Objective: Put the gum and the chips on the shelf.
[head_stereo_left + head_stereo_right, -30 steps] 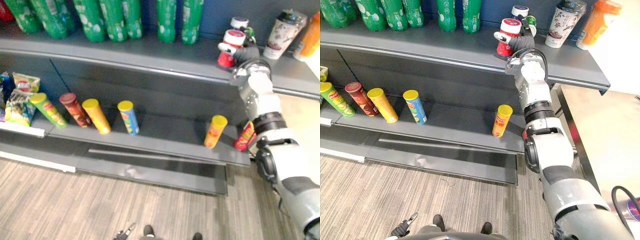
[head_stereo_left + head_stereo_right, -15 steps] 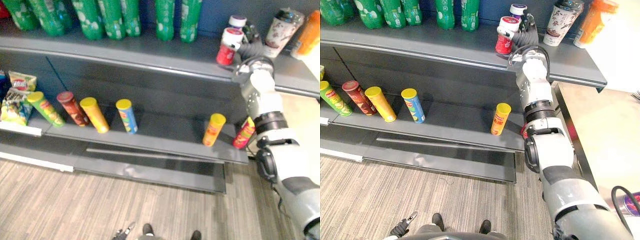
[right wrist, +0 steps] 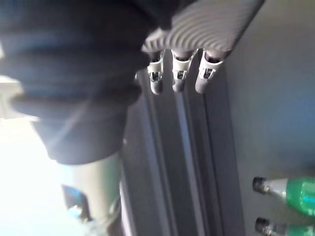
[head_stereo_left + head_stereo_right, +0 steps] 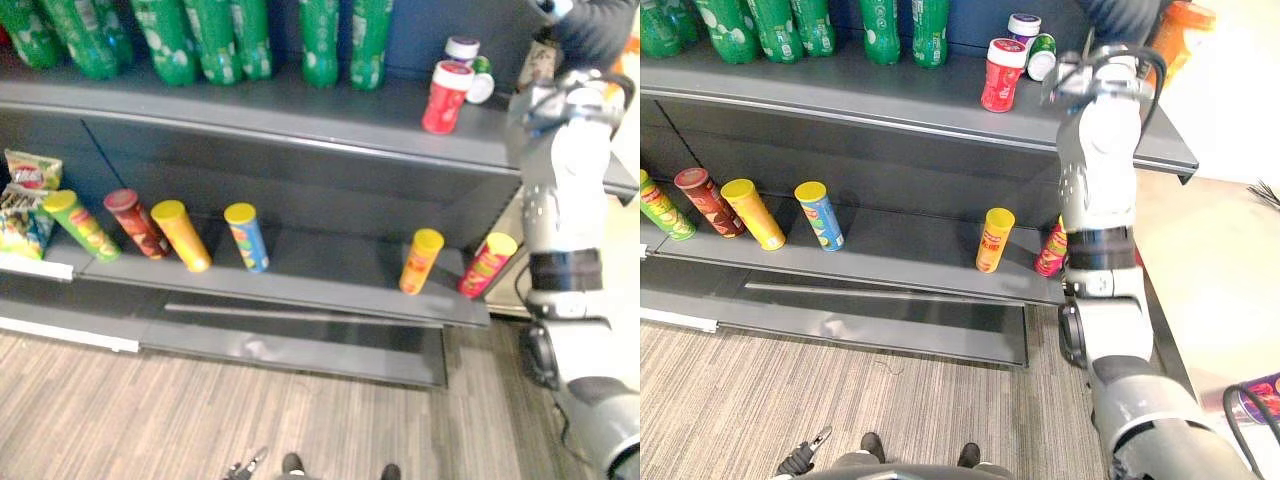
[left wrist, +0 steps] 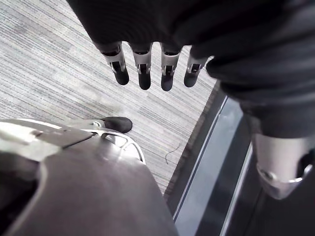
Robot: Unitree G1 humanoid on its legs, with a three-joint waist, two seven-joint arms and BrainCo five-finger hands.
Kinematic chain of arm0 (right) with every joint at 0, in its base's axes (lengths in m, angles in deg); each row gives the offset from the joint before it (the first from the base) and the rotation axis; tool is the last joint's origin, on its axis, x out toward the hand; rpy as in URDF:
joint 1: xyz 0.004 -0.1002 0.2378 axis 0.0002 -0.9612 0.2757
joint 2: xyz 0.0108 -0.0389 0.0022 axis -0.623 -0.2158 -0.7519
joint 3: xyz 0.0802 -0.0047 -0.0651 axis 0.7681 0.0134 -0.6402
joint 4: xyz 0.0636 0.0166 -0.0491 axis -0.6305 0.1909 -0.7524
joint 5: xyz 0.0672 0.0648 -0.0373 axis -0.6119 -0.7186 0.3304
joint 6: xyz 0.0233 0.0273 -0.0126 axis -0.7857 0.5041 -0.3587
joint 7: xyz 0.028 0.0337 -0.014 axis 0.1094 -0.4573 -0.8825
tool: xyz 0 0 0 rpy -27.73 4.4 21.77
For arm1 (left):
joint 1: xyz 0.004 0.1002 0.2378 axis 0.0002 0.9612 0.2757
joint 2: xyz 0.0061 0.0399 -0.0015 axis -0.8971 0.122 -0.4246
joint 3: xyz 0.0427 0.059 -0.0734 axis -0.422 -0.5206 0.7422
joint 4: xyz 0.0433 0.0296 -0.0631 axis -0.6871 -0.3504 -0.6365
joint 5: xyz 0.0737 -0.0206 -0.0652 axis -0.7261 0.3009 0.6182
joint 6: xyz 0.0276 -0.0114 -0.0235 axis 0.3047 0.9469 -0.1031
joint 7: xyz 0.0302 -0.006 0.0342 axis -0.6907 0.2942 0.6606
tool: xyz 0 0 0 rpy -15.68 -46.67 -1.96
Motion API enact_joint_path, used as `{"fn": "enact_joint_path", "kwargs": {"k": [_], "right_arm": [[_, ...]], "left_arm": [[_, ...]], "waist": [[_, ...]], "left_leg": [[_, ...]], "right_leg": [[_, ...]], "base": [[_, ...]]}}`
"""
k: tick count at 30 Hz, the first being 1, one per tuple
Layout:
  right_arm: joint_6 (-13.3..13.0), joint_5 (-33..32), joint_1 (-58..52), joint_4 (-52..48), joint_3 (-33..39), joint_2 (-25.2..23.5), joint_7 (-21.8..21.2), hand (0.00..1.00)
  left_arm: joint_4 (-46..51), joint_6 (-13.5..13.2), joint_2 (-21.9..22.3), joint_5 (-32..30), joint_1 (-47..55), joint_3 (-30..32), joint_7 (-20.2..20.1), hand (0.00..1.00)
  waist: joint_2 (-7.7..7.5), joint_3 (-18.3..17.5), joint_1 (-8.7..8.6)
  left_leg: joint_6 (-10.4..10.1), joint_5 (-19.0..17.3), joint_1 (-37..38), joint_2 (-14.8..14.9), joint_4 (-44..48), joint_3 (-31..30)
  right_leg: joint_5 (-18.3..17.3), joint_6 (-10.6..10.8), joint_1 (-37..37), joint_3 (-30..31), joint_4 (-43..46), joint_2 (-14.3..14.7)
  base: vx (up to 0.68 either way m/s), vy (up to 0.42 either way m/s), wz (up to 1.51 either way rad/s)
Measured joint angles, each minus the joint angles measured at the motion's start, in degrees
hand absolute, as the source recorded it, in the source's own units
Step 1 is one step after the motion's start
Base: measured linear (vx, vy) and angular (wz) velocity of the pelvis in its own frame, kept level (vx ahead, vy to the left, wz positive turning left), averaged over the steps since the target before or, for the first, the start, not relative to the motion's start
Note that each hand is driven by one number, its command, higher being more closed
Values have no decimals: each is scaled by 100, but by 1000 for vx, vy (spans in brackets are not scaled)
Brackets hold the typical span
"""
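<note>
While the left hand point(image 5: 143, 69) and right hand point(image 4: 592, 30) hold nothing, chip cans point(image 4: 181, 235) and gum jar point(image 4: 446, 96) sit shelved.
Left hand's fingers hang straight over the carpet point(image 5: 54, 73). Six chip cans line the lower shelf point(image 4: 330, 262), the red-and-yellow can point(image 4: 487, 265) at four o'clock. At one o'clock the red gum jar stands upright on the top shelf point(image 4: 300, 110). At two o'clock the right hand is raised clear of it, fingers straight.

I see a dark upper shelf point(image 4: 890, 100) carrying green bottles point(image 4: 210, 40) and a red gum tub point(image 4: 1001, 75), and a lower shelf point(image 4: 910, 258) holding leaning chip cans point(image 4: 994, 240) and snack bags point(image 4: 20, 200).
</note>
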Motion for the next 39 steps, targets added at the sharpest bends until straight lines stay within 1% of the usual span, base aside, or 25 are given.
{"fn": "enact_joint_path", "kwargs": {"k": [1, 2, 4, 5, 6, 8, 10, 11, 14, 15, 16, 17, 18, 19, 20, 21, 22, 23, 24, 26, 27, 29, 32, 37, 39], "right_arm": [[-54, -1, -373, -287, -31, -141, -37, 0], [-94, -10, -1000, -634, -184, -334, -132, 0], [-89, -33, -1603, -876, -436, -475, -265, 0], [-84, -58, -2076, -1066, -651, -541, -409, 0], [-81, -70, -2306, -1156, -730, -575, -514, 0], [-84, -243, -3314, -1533, -1022, -656, -842, 0], [-84, -315, -3926, -1633, -1161, -743, -1047, 0], [-87, -423, -4409, -1653, -1330, -858, -1169, 0], [-80, -691, -5690, -1634, -1783, -1023, -1550, 0], [-70, -705, -5865, -1611, -1832, -1030, -1636, 0], [-74, -764, -6149, -1406, -1883, -1072, -1817, 0], [-50, -873, -6307, -976, -1923, -1111, -1941, 0], [-42, -887, -6362, -727, -1925, -1125, -1973, 0], [-12, -900, -6426, -174, -1915, -1145, -2005, 0], [5, -897, -6450, 130, -1900, -1149, -2028, 0], [53, -885, -6461, 844, -1838, -1152, -2099, 0], [175, -827, -6459, 1512, -1682, -1176, -2147, 0], [227, -776, -6455, 1855, -1571, -1193, -2151, 0], [306, -598, -6444, 2592, -1292, -1203, -2129, 0], [354, -578, -6421, 3229, -969, -1201, -2073, 0], [354, -299, -6406, 3658, -719, -1196, -1953, 0], [356, -64, -6316, 4392, -352, -1195, -1761, 0], [348, 76, -6183, 5127, 90, -1201, -1533, 0], [345, 235, -6102, 5711, 513, -1201, -1338, 0], [348, 267, -6064, 5910, 721, -1198, -1219, 0]], "left_arm": [[0, 0, -2, -1, 41, 4, 7, 0], [0, 1, 3, -4, 61, 33, 24, 0], [0, 1, 19, -7, 103, 83, 43, 0], [-1, 1, 23, -9, 131, 110, 60, 0], [0, 0, 23, -13, 143, 115, 63, 0], [-1, -2, 18, -65, 168, 149, 67, 0], [-2, -7, 26, -173, 208, 235, 67, 0], [-6, -8, 31, -182, 261, 301, 69, 0], [-7, -18, 53, -226, 330, 442, 73, 0], [-10, -19, 68, -225, 338, 486, 77, 0], [-53, -22, 84, -225, 345, 596, 83, 0], [-143, -34, 100, -221, 356, 657, 85, 0], [-175, -41, 103, -219, 358, 686, 85, 0], [-196, -66, 110, -220, 357, 710, 85, 0], [-197, -93, 123, -220, 359, 724, 85, 0], [-208, -136, 139, -219, 362, 726, 86, 0], [-214, -150, 162, -222, 362, 727, 82, 0], [-216, -155, 177, -222, 368, 731, 81, 0], [-217, -166, 216, -223, 383, 729, 77, 0], [-218, -182, 251, -223, 384, 720, 73, 0], [-222, -205, 270, -223, 387, 706, 67, 0], [-224, -216, 286, -222, 392, 664, 67, 0], [-225, -222, 309, -220, 385, 651, 69, 0], [-232, -244, 296, -181, 382, 467, 82, 0], [-232, -255, 273, -118, 351, 301, 88, 0]], "waist": [[-5, -4, -7], [-11, -10, -32], [-16, -13, -87], [-20, -16, -125], [-24, -22, -136], [-43, -52, -162], [-60, -96, -231], [-76, -136, -296], [-90, -179, -370], [-80, -183, -379], [-46, -195, -398], [-28, -250, -441], [-23, -270, -454], [-13, -278, -456], [-3, -281, -456], [25, -294, -457], [60, -307, -450], [86, -318, -448], [156, -335, -447], [201, -347, -447], [234, -355, -448], [287, -354, -454], [334, -347, -453], [372, -316, -452], [368, -210, -450]], "left_leg": [[-5, -4, 2, 0, 0, 10], [-9, -6, 6, 0, 0, 31], [-13, -9, 7, 0, 0, 49], [-19, -13, 9, 0, 0, 70], [-22, -15, 9, 0, 0, 89], [-28, -21, 9, 0, 0, 133], [-34, -25, 9, -5, 0, 133], [-39, -29, 15, -6, 0, 139], [-84, -62, 31, -6, 0, 195], [-87, -69, 30, -8, 1, 208], [-77, -84, 38, -8, 1, 250], [-73, -93, 47, -11, 1, 272], [-74, -100, 61, -14, 1, 285], [-75, -110, 102, -21, 1, 309], [-71, -115, 111, -25, 1, 316], [-62, -121, 116, -42, 1, 318], [-52, -128, 114, -60, 0, 320], [-45, -133, 114, -73, 0, 320], [-26, -146, 116, -100, 0, 322], [-16, -156, 121, -124, 0, 327], [-13, -163, 121, -138, 0, 328], [-10, -168, 126, -148, 0, 333], [-12, -171, 142, -151, 0, 339], [-7, -203, 235, -165, 0, 345], [33, -235, 292, -188, 20, 381]], "right_leg": [[-9, 12, -4, 9, 0, 0], [-12, 16, -13, 44, 4, 0], [-13, 16, -27, 70, 7, -1], [-16, 13, -45, 96, 10, -3], [-18, 11, -61, 112, 20, -4], [-28, 0, -115, 150, 83, -10], [-29, -2, -117, 157, 84, -15], [-34, -11, -121, 170, 88, -16], [-53, -37, -154, 236, 107, -16], [-62, -44, -165, 249, 116, -18], [-73, -49, -175, 277, 123, -20], [-74, -49, -182, 289, 130, -24], [-75, -48, -180, 299, 136, -27], [-84, -36, -167, 326, 158, -34], [-91, -31, -167, 341, 178, -40], [-94, -28, -169, 357, 192, -57], [-94, -27, -173, 360, 194, -74], [-94, -27, -173, 360, 195, -85], [-98, -15, -173, 370, 201, -112], [-98, -12, -173, 379, 205, -137], [-96, -9, -174, 384, 204, -151], [-95, -7, -174, 394, 204, -160], [-104, 6, -165, 409, 205, -161], [-127, 36, -80, 420, 211, -174], [-242, 86, -139, 446, 441, -222]], "base": [[-1, 3, -8], [0, 3, -6], [3, 6, -6], [4, 6, -7], [16, 8, -13], [30, 5, -11], [15, 3, 0], [37, 5, -4], [30, 3, -10], [15, 7, -11], [13, 9, -11], [16, 8, -11], [21, 12, -11], [14, 14, -8], [9, 24, -5], [0, 0, 0], [6, 32, 1], [11, 37, 1], [10, 34, 1], [13, 42, -1], [15, 40, -1], [0, 0, 0], [0, 0, 0], [0, 0, 0], [19, 42, -5]]}}
